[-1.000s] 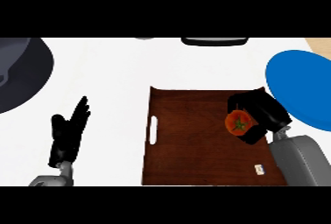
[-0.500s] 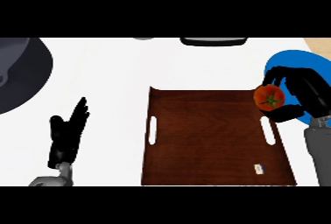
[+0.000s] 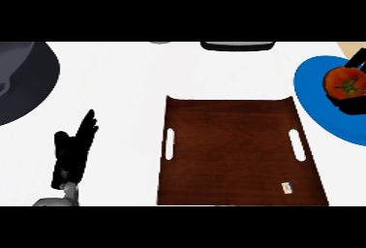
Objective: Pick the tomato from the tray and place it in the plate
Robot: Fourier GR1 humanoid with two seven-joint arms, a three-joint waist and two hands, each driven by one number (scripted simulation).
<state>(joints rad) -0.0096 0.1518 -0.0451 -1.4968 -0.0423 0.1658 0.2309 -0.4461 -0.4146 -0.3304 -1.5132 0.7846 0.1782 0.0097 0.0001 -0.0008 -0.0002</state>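
Note:
The red tomato (image 3: 344, 83) with its green stalk sits over the blue plate (image 3: 314, 99) at the right edge of the head view. My right hand (image 3: 349, 105) is curled round it, black fingers showing below and above the fruit; I cannot tell whether the tomato touches the plate. The dark brown tray (image 3: 236, 150) lies in the middle of the white counter with nothing on it but a small white tag (image 3: 287, 187). My left hand (image 3: 73, 154) rests open at the lower left, fingers pointing up, well apart from the tray.
A large dark grey round vessel (image 3: 22, 82) fills the upper left. A dark object (image 3: 238, 45) sits at the counter's far edge, above the tray. A tan patch (image 3: 355, 46) shows at the top right corner.
My right hand has carried the tomato off the tray's far right corner and rightward over the blue plate. The left hand and the tray have stayed put.

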